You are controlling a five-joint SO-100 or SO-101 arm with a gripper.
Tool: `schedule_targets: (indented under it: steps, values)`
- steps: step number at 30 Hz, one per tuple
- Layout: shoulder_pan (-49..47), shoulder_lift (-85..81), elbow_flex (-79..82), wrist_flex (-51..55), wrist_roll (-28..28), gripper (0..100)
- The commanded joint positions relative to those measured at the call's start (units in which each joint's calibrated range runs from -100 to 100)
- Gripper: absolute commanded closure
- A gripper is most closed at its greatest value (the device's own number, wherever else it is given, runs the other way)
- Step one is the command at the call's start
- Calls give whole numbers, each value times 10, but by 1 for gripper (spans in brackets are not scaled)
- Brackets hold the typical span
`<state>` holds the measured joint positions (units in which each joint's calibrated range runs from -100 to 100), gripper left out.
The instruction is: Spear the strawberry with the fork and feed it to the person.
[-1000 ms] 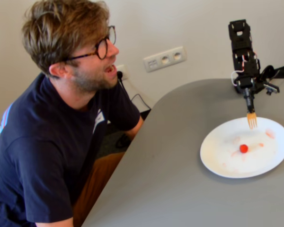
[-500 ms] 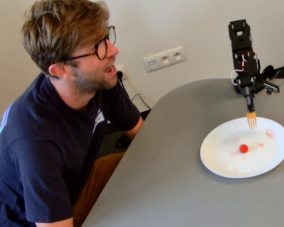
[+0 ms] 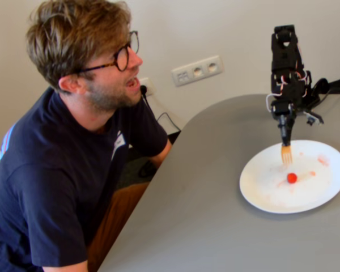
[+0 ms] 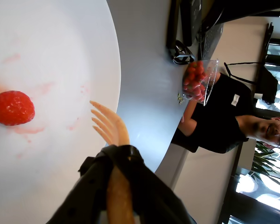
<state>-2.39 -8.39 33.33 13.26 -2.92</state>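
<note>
The strawberry [image 3: 292, 178] is a small red piece on the white plate [image 3: 260, 190], among faint pink juice smears. The pale orange fork [image 3: 286, 154] points tines down over the plate, just up and left of the strawberry, with nothing on its tines. My black gripper [image 3: 285, 137] is shut on the fork's handle. In the wrist view the fork [image 4: 109, 126] sticks out of my gripper [image 4: 116, 156], and the strawberry [image 4: 13, 108] lies to its left on the plate [image 4: 60, 42]. The person [image 3: 96, 62] sits at the left, mouth slightly open, looking toward the arm.
The plate rests on a grey rounded table [image 3: 204, 221]. A clear box of more strawberries [image 4: 198, 81] stands by a person in a black shirt in the wrist view. A wall socket [image 3: 197, 70] and cables are behind the table.
</note>
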Motion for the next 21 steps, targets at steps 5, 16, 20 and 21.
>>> schedule_targets:
  steps: [5,16,20,21]
  values:
    - [5,-3,5,-13,1,99]
    - [7,-1,93,-80,2,99]
    - [10,69,86,-81,-2,99]
    - [11,108,73,-72,-3,99]
